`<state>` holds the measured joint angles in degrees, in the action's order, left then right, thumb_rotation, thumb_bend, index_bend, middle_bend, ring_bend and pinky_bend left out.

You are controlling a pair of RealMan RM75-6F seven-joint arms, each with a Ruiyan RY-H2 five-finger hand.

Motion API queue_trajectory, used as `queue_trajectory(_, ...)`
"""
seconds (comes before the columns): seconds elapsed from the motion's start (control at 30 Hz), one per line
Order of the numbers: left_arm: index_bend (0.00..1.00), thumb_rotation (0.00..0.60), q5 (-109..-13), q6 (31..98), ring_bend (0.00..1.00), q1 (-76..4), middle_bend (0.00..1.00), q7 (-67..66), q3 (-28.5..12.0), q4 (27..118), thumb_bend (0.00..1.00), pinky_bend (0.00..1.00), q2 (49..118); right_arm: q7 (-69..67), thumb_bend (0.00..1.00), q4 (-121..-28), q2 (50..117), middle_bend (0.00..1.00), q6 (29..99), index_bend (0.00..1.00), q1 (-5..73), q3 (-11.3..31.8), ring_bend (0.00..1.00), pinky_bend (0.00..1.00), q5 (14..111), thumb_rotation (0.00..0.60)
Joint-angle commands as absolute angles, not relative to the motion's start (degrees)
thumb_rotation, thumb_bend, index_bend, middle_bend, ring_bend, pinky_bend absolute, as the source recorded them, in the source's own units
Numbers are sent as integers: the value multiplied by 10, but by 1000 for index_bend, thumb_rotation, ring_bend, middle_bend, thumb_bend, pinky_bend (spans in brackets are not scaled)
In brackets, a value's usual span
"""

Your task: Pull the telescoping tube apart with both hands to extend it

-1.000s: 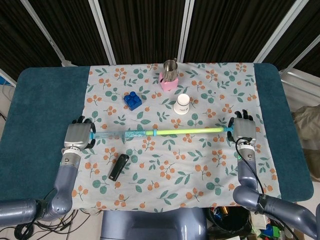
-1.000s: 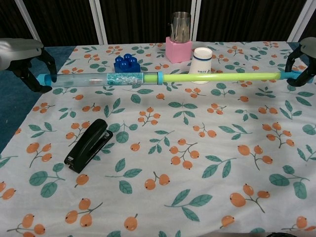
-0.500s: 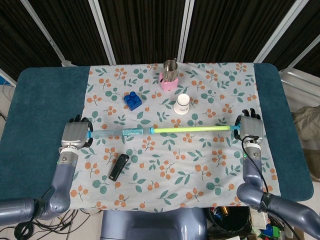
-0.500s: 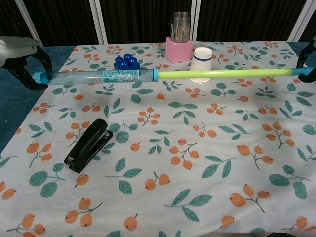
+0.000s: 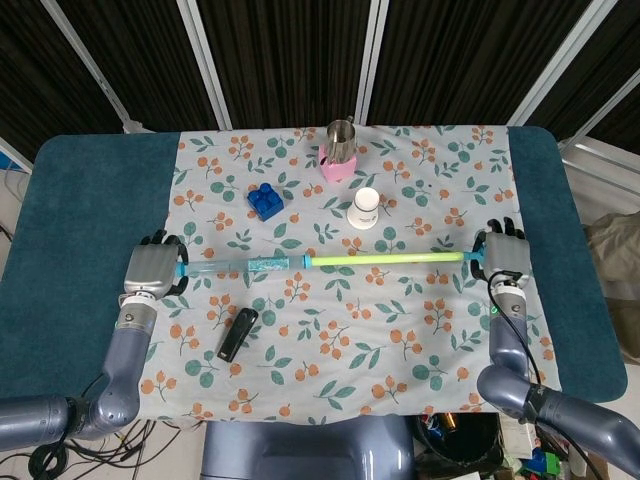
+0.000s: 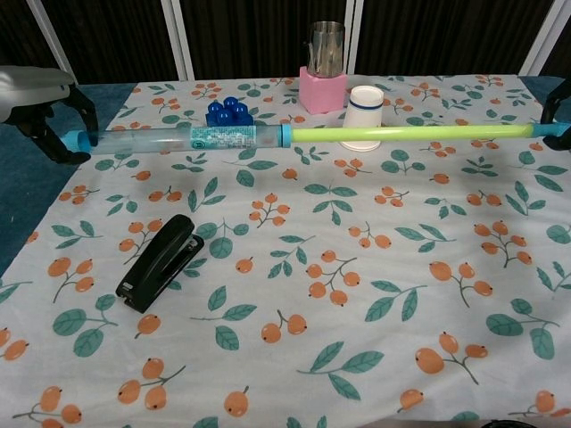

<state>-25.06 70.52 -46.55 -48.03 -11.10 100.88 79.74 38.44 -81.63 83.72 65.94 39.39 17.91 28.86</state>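
Note:
The telescoping tube (image 5: 320, 261) (image 6: 268, 135) stretches across the table, held just above the cloth. Its left part is clear blue with a printed label (image 6: 223, 136); its right part is a thin yellow-green rod (image 5: 390, 258) (image 6: 419, 133). My left hand (image 5: 152, 272) (image 6: 40, 102) grips the blue left end. My right hand (image 5: 503, 255) grips the blue cap at the right end; in the chest view only the dark fingers (image 6: 559, 100) show at the frame edge.
A black stapler (image 5: 236, 334) (image 6: 161, 261) lies in front of the tube. Behind it stand a blue toy brick (image 5: 265, 201) (image 6: 227, 112), a white paper cup (image 5: 365, 208) (image 6: 364, 109) and a metal cup on a pink block (image 5: 340, 152) (image 6: 325, 67).
Over the last second the right hand moved outward to the right and the tube grew longer. In the last half second the tube shifted slightly right; little else changed.

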Motion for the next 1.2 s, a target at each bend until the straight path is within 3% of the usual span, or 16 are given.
queue_trajectory(0.03, 342, 600, -253, 703, 57, -467, 97, -482, -108, 1009, 229, 132, 796, 395, 226, -823, 832, 11, 650, 123, 397, 179, 3, 150, 272, 600)
queue_trajectory(0.1, 254, 600, -252, 700, 43, -467, 76, -480, -107, 1010, 172, 118, 794, 401, 163, -826, 829, 0, 646, 13, 399, 180, 0, 150, 262, 600)
queue_trajectory(0.23, 147, 600, -250, 696, 42, -465, 71, -477, -106, 1015, 148, 108, 783, 406, 113, -832, 823, 0, 647, 0, 401, 180, 0, 150, 254, 600)
queue_trajectory(0.4, 128, 600, -271, 698, 42, -453, 73, -449, -106, 1034, 149, 105, 762, 390, 105, -854, 809, 0, 655, 0, 392, 176, 0, 149, 274, 600)
queue_trajectory(0.57, 127, 600, -348, 720, 42, -406, 75, -368, -95, 1074, 149, 105, 730, 335, 105, -907, 770, 0, 672, 0, 354, 151, 0, 149, 360, 600)
queue_trajectory(0.77, 81, 600, -549, 779, 41, -311, 63, -239, -31, 1090, 134, 98, 682, 211, 53, -963, 705, 0, 732, 0, 264, 87, 0, 148, 538, 600)
queue_trajectory(0.9, 28, 600, -699, 845, 23, -234, 38, -157, 40, 1047, 101, 82, 658, 122, 20, -974, 665, 0, 796, 0, 189, 29, 0, 145, 658, 600)
queue_trajectory(1.2, 0, 600, -807, 942, 0, -125, 0, -95, 102, 951, 86, 50, 666, 64, 0, -949, 629, 0, 899, 0, 101, -33, 0, 144, 792, 600)
